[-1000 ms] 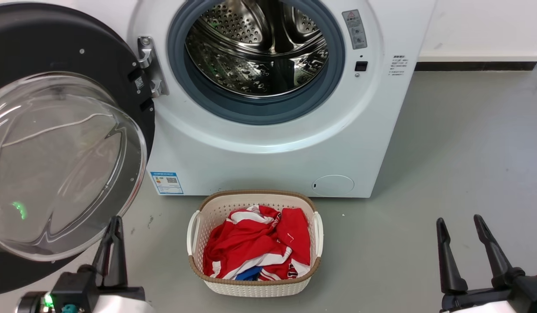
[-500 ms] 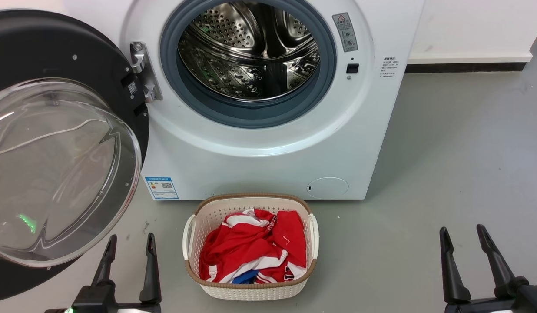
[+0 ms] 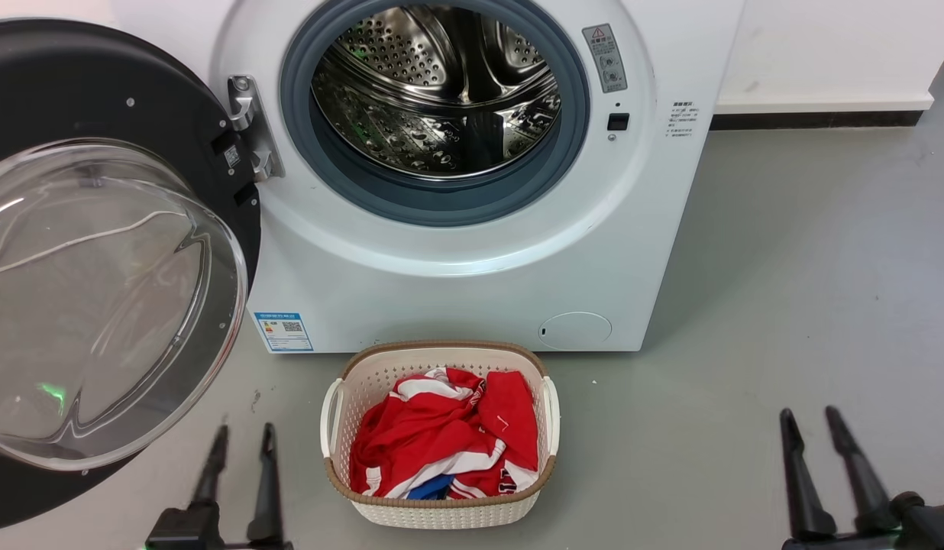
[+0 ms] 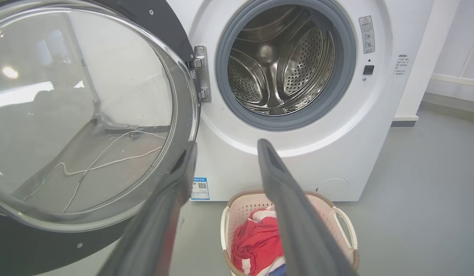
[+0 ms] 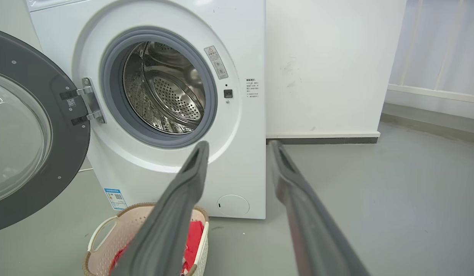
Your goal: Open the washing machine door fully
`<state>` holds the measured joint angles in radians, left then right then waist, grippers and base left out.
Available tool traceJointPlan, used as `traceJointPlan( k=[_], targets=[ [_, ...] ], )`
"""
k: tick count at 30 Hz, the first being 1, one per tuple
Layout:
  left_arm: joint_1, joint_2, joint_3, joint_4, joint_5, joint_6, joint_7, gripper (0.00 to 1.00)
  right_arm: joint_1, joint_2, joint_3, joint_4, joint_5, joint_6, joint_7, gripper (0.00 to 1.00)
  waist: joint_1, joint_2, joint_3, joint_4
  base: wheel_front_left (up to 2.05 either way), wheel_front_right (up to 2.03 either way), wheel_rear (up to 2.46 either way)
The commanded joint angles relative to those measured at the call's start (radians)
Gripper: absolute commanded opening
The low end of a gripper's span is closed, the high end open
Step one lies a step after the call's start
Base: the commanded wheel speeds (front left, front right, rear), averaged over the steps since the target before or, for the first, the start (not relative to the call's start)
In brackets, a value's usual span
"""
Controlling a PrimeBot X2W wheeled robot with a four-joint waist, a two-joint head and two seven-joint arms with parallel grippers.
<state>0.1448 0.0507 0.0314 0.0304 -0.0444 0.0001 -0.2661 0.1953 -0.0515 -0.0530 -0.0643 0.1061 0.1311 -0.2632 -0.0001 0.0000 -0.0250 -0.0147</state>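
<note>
Head view: large round glossy black door [image 3: 98, 84] stood swung wide, left of white box-shaped washing machine [image 3: 457, 290]; my left gripper [image 3: 244, 431], right gripper [image 3: 808, 416] — spread, empty. Left wrist view: door rim lay near; my sideways swing could bump it. Right wrist view: jaws apart.

grey floor [image 3: 808, 260], white washing machine [image 3: 457, 275] standing on it, cream laundry basket [image 3: 441, 504] just before it

Warning-triangle sticker [image 3: 603, 57] and QR-coded blue label [image 3: 283, 331] on the washing machine [image 3: 457, 283]; lettering illegible.

left gripper [image 3: 244, 432] sunk lower, motion-blurred, right gripper [image 3: 808, 412] lower and narrower
</note>
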Motion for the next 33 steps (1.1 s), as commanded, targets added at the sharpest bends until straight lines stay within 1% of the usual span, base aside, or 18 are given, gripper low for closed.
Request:
traceJointPlan(
  k=[1,3,20,33],
  targets=[
    [0.0,0.0,0.001,0.009,-0.002,0.0,0.001,0.0,0.001,0.0,0.001,0.007,0.001,0.0,0.001,0.0,0.0001,0.0,0.0,0.0,0.0,0.0,0.0],
    [0.004,-0.001,0.001,0.03,-0.006,0.0,0.001,0.0,0.001,0.0,0.002,0.026,0.003,0.0,0.001,0.0,0.0001,0.0,0.0,0.0,0.0,0.0,0.0],
    [-0.056,0.0,0.021,0.071,-0.352,-0.029,0.086,0.0,-0.067,-0.02,0.015,0.085,0.359,0.0,0.063,0.0,0.0001,0.0,0.004,0.002,0.0,0.0,0.0],
    [-0.092,0.0,0.031,0.094,-0.559,-0.047,0.136,0.0,-0.109,-0.028,0.017,0.122,0.567,0.0,0.104,0.0,0.0001,0.0,0.007,0.003,0.0,0.0,0.0]
  ],
)
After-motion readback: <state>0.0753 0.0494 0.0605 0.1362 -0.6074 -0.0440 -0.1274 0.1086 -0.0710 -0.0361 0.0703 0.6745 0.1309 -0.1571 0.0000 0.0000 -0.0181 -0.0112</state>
